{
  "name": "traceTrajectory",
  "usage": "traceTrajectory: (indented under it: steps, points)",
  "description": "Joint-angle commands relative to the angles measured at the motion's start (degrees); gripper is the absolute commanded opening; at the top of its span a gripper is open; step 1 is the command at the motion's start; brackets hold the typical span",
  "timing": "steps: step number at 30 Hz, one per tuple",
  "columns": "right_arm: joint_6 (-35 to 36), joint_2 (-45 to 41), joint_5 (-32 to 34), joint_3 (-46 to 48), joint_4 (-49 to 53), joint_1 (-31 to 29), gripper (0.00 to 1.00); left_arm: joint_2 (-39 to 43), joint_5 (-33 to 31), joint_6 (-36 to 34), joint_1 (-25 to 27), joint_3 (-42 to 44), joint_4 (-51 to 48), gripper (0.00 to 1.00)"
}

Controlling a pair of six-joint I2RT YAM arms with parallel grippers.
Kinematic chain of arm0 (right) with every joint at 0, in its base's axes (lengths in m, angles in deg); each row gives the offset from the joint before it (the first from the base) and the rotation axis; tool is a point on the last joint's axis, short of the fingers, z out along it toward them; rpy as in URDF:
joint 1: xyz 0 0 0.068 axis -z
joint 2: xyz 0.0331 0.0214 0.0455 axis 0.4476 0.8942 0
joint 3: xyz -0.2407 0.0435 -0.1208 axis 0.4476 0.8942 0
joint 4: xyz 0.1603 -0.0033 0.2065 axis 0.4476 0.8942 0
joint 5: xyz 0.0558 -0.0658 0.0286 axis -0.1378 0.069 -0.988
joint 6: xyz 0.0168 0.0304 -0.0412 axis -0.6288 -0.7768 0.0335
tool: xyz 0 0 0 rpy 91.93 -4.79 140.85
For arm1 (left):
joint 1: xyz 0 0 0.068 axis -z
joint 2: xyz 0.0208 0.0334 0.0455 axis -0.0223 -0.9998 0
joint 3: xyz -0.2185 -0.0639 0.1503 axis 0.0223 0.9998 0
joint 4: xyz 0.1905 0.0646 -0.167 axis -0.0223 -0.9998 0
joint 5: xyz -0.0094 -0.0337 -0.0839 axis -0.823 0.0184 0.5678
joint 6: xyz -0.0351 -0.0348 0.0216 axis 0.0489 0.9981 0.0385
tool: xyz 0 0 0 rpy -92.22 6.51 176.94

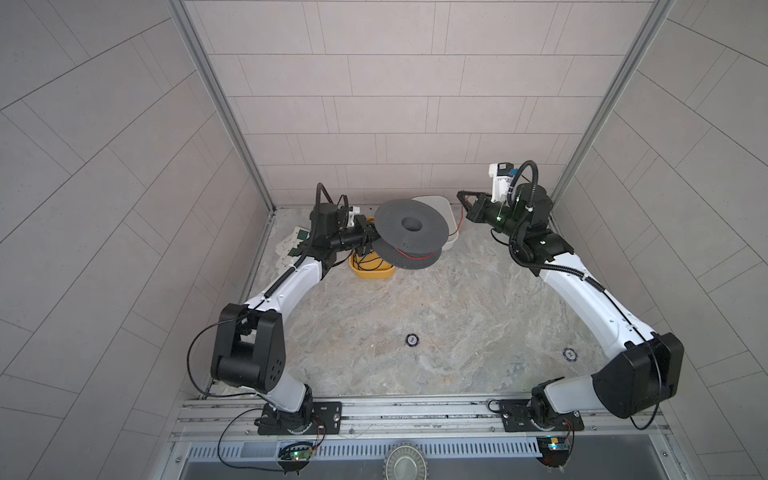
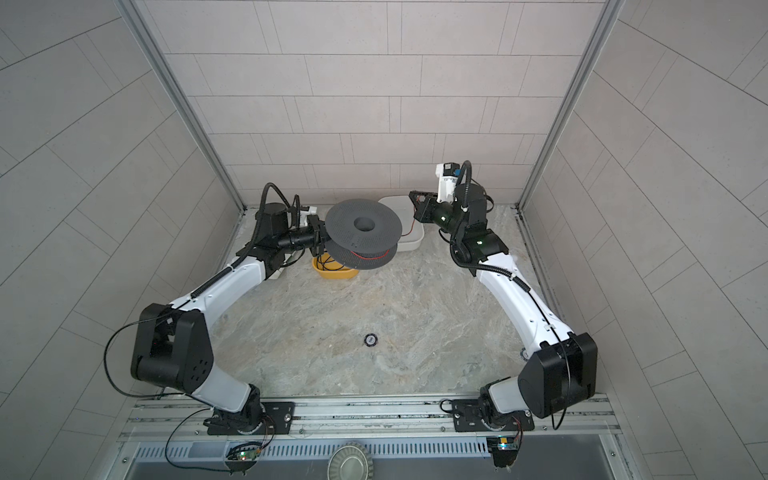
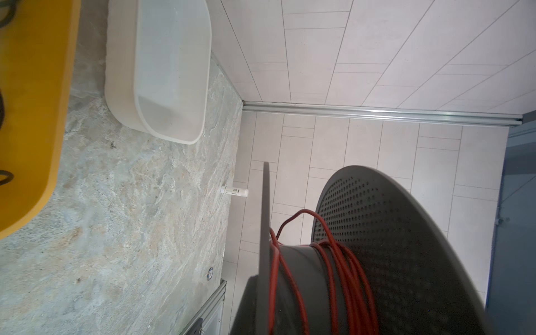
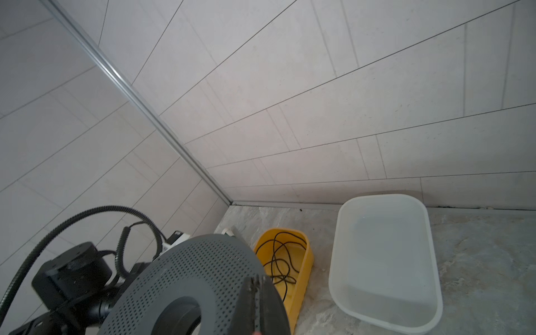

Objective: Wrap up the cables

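Sagging beside the reel (image 1: 390, 220) clamped by the left end effector (image 1: 368, 239), red wire (image 1: 459, 220) pinched by the right end effector (image 1: 461, 199) could be snagged.

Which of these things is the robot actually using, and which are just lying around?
In use: red wire; grey spool.
Lying about: yellow tray with black cable; white tub; small white tube.

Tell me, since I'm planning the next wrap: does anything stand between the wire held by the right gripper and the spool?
Nothing visible does. The red wire droops from the right gripper toward the spool that the left gripper holds; the white bin sits below that span.
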Motion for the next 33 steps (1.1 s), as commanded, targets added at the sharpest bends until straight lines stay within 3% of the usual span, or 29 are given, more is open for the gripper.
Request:
traceTrajectory:
  steps: [1,6,14,22,33]
  points:
    - [9.73,-2.14,2.92,-2.96,11.54,-4.59,0.0,0.31,-1.05,-3.97,-0.1,-3.98,-2.93,0.0]
    - [17.98,0.14,5.01,-11.34,23.16,-13.21,0.0,0.26,-2.22,-9.08,1.02,-6.33,-9.1,0.0]
    - [23.11,10.08,2.45,-26.22,36.0,-21.21,0.0,-0.72,-2.47,-11.91,3.55,-6.89,-10.92,0.0]
    - [18.94,20.41,-4.38,-39.14,39.58,-23.05,0.0,-0.82,-1.78,-16.69,6.46,-8.3,-14.78,0.0]
    - [14.13,29.93,3.02,-48.66,41.47,-23.5,0.0,-0.27,1.63,-20.53,9.56,-7.97,-15.89,0.0]
